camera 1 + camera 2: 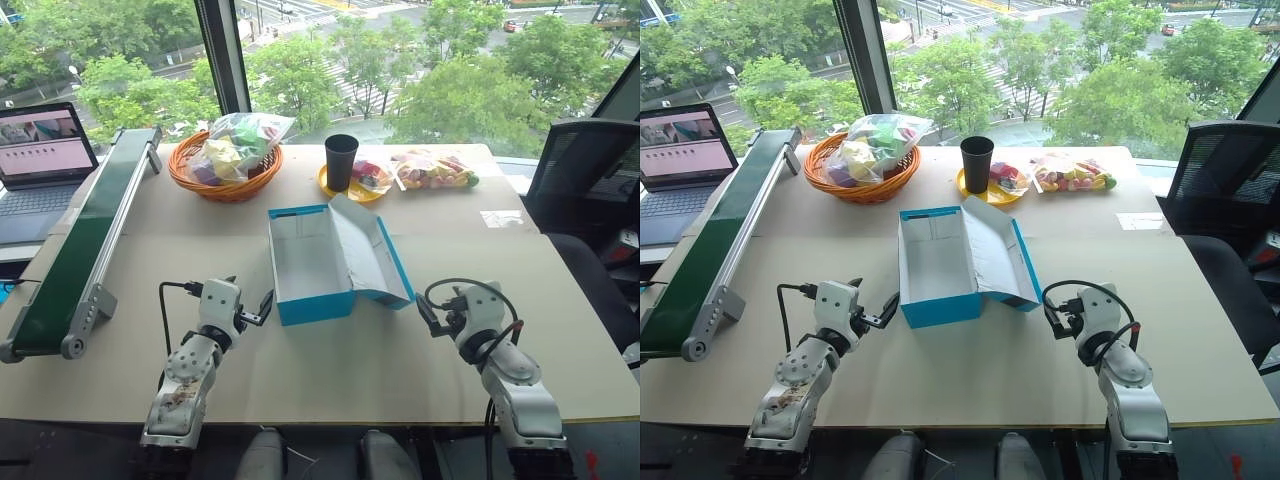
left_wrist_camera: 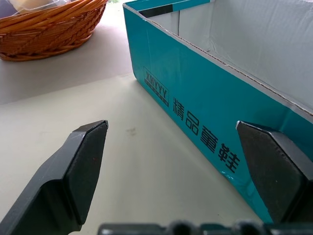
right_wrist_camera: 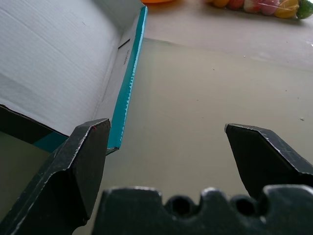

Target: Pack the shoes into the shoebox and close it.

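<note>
Presently the shoebox (image 1: 310,265) is set near the middle of the bench (image 1: 330,370), its white interior bare and its hinged lid (image 1: 368,250) thrown back toward three o'clock, so that the cavity is left free to be loaded from above. Red shoes cannot be made out anywhere on the bench; whether any lie among the bagged items in the wicker basket (image 1: 222,175) at eleven o'clock, or on the yellow plate (image 1: 365,190) under the black cup (image 1: 340,160) at twelve, cannot be told. The left end effector (image 1: 255,312) is held just beside the box's near corner at nine o'clock, released, nothing between its fingers (image 2: 83,166). The right end effector (image 1: 432,312) is kept off the lid's edge at three o'clock, likewise spread and empty. Both appear parked flanking the box, probably awaiting the shoes.
</note>
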